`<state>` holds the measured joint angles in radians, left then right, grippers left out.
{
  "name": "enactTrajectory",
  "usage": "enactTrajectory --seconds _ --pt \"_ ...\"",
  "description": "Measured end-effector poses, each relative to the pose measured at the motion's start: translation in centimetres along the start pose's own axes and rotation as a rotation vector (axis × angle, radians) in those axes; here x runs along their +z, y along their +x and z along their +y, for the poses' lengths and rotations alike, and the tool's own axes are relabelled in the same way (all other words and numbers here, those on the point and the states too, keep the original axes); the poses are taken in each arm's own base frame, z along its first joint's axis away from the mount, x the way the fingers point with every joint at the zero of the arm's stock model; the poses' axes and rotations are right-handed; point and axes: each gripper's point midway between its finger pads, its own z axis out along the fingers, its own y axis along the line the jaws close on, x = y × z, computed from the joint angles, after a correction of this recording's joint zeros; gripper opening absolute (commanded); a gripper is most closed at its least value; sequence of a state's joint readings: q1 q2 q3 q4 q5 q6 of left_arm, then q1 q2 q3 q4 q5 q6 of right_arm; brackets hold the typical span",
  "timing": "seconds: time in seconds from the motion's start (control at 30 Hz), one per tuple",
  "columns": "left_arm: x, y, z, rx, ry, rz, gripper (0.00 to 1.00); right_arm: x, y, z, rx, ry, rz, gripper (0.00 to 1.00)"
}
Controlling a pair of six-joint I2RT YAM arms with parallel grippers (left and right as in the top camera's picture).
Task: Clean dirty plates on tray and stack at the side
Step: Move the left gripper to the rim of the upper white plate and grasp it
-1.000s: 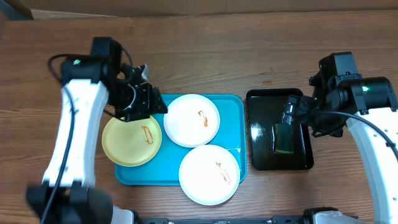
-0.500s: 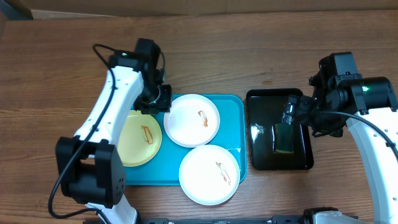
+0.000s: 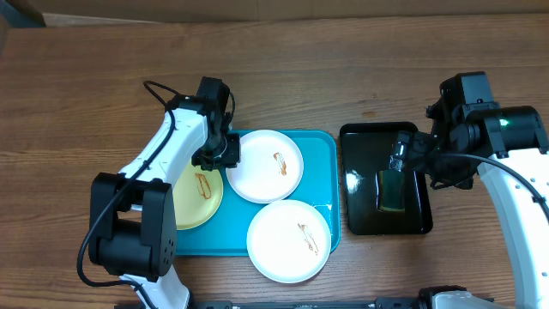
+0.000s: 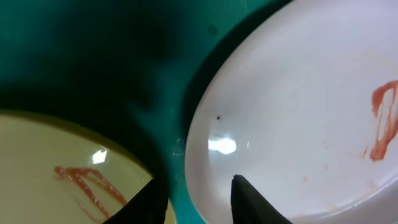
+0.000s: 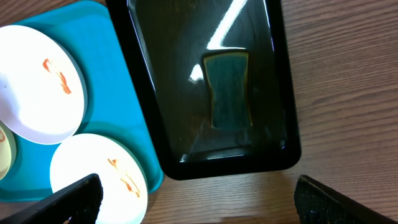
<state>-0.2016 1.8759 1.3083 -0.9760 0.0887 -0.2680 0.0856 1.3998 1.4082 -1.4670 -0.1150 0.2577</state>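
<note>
Left pincer (image 4: 194,186) is hovering, fingers apart, astride the upper white plate (image 4: 298,112) at its rim; right pincer (image 5: 196,183) is gaping too. The plate is looking stiff, light, slippery: grip the rim.

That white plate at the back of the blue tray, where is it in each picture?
Overhead: white plate left of centre, far half of the turquoise tray.
Left wrist: fills the right side.
Right wrist: at the left edge, upper one.
Shared landmark: the turquoise tray beneath it.
</note>
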Motion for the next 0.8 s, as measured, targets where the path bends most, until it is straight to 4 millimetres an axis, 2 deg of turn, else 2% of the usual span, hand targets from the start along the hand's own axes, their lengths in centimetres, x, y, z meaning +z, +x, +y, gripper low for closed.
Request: enactTrajectory --seconds 0.07,0.23,0.57,0.8 --pt "0.6 -0.2 -0.1 0.003 0.005 -0.018 0.35 0.0 0.0 0.0 0.0 0.0 0.0 1.0" --pt "2.5 0.2 0.1 0.005 0.006 -0.034 0.23 0.0 0.0 0.0 0.0 0.0 0.0 1.0" --pt "2.6 -0.1 -0.1 -0.001 0.015 -0.048 0.12 0.0 0.0 0.0 0.0 0.0 0.0 1.0" --pt "2.5 -0.4 -0.2 -0.001 0.018 -0.058 0.11 0.0 -0.2 -0.5 -0.021 0.029 -0.01 1.0"
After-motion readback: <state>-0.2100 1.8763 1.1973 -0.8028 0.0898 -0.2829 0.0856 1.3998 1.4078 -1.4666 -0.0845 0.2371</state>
